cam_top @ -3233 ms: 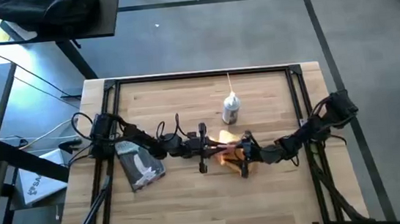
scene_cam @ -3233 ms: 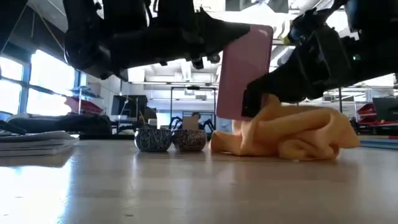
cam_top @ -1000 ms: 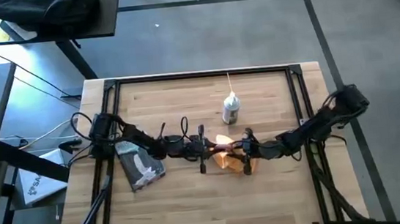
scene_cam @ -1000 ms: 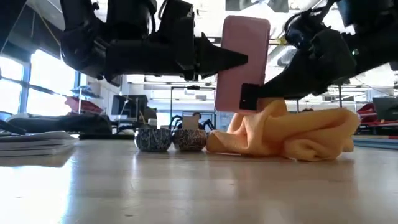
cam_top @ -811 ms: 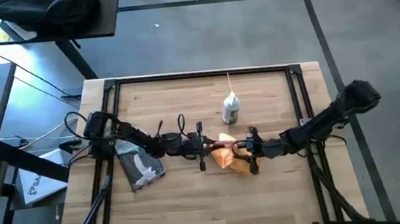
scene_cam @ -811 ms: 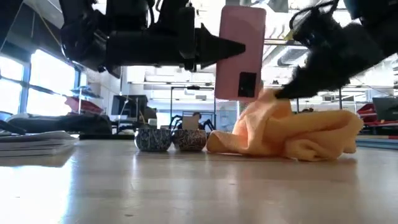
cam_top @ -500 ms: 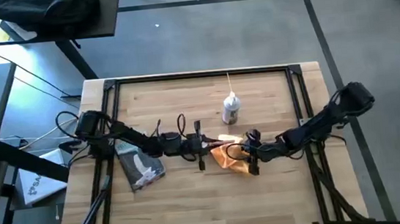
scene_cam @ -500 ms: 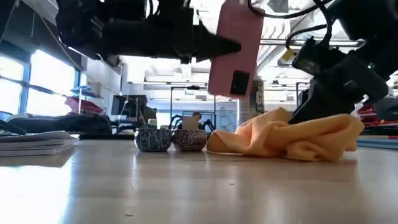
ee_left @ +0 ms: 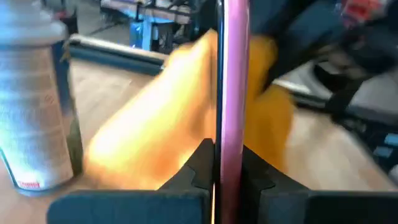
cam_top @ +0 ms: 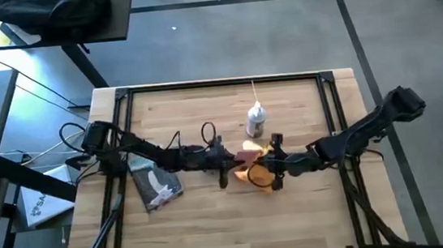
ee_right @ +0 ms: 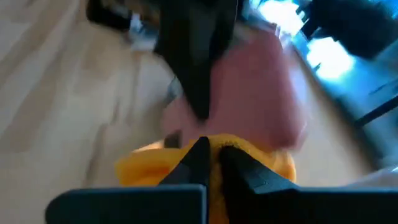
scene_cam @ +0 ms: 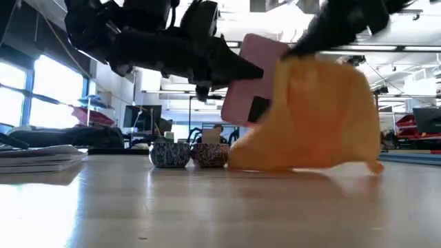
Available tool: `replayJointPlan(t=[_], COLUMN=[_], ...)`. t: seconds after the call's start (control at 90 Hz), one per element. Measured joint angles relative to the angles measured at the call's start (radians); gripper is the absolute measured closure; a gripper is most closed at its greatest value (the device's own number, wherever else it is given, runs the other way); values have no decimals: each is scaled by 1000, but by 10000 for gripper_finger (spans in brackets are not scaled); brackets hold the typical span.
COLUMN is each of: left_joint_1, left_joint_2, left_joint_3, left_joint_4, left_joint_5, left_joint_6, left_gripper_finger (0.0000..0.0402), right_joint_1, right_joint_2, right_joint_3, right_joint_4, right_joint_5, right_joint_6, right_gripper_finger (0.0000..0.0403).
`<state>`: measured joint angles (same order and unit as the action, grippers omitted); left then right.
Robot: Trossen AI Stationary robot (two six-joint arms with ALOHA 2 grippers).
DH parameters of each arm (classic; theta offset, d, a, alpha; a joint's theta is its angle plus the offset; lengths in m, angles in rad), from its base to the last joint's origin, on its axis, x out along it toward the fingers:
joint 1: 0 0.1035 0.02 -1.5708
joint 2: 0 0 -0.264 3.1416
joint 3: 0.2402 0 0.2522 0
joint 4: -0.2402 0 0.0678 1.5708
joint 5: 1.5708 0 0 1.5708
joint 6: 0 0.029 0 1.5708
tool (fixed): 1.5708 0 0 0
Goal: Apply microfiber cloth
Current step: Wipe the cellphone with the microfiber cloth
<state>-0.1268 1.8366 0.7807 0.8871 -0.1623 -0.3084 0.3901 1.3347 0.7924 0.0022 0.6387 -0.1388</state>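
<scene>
A pink phone (scene_cam: 249, 86) hangs tilted above the table's middle, with my left gripper (cam_top: 224, 167) shut on it. The orange-yellow microfiber cloth (scene_cam: 317, 117) hangs spread out in front of the phone's right part, and my right gripper (cam_top: 271, 168) is shut on its top. In the left wrist view the phone's thin edge (ee_left: 227, 74) stands upright with the cloth (ee_left: 155, 130) behind it. In the right wrist view the phone (ee_right: 261, 93) shows just beyond the cloth (ee_right: 267, 165). My left gripper pinches the phone's two flat faces between its fingers, at the end nearest the wrist (ee_left: 227, 163). The fingers (scene_cam: 231, 69) reach in about level from the table's left. The phone is lifted clear of the table and leans over. My right gripper pinches a bunched upper part of the cloth (ee_right: 214, 144) between its two fingertips, coming from the table's right and above. The cloth hangs below the fingers, spread wide. Its lower edge (scene_cam: 303, 164) reaches down to the table top.
A white spray bottle (cam_top: 255, 121) stands just beyond the grippers. A grey-and-white flat packet (cam_top: 156, 184) lies under the left arm. Two small round tins (scene_cam: 189, 154) show at table level behind the phone. Bare wood lies toward the near edge.
My right gripper has come away from the phone, dropped onto the heaped cloth, then risen with it. The cloth has gone from a low heap on the table to hanging spread out beside the phone. The phone in my left gripper has tipped from upright to slanting.
</scene>
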Motion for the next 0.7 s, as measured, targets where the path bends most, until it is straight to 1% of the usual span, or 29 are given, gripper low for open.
replayJointPlan(t=[0.067, 0.122, 0.2, 0.3, 0.411, 0.556, 0.7], left_joint_1=[4, 4, 4, -3, -4, -17, -42], left_joint_2=[0, 0, 0, 1, 2, 2, -15], left_joint_3=[2, 11, 26, 44, 53, 54, 50], left_joint_4=[-7, -3, -6, -20, -28, -29, -28], left_joint_5=[5, 13, 33, 20, 16, 34, 30], left_joint_6=[-67, -92, -104, -115, -128, -126, -96], left_gripper_finger=[395, 394, 394, 394, 394, 394, 394], right_joint_1=[-12, -26, -53, -83, -90, -79, -56], right_joint_2=[6, 21, 48, 101, 161, 173, 111], right_joint_3=[42, 68, 92, 110, 123, 138, 139], right_joint_4=[2, 6, 6, 31, 56, 31, -57], right_joint_5=[39, 45, 41, 24, 0, -20, 4], right_joint_6=[-87, -141, -186, -232, -310, -315, -299], right_gripper_finger=[403, 403, 403, 403, 403, 403, 403])
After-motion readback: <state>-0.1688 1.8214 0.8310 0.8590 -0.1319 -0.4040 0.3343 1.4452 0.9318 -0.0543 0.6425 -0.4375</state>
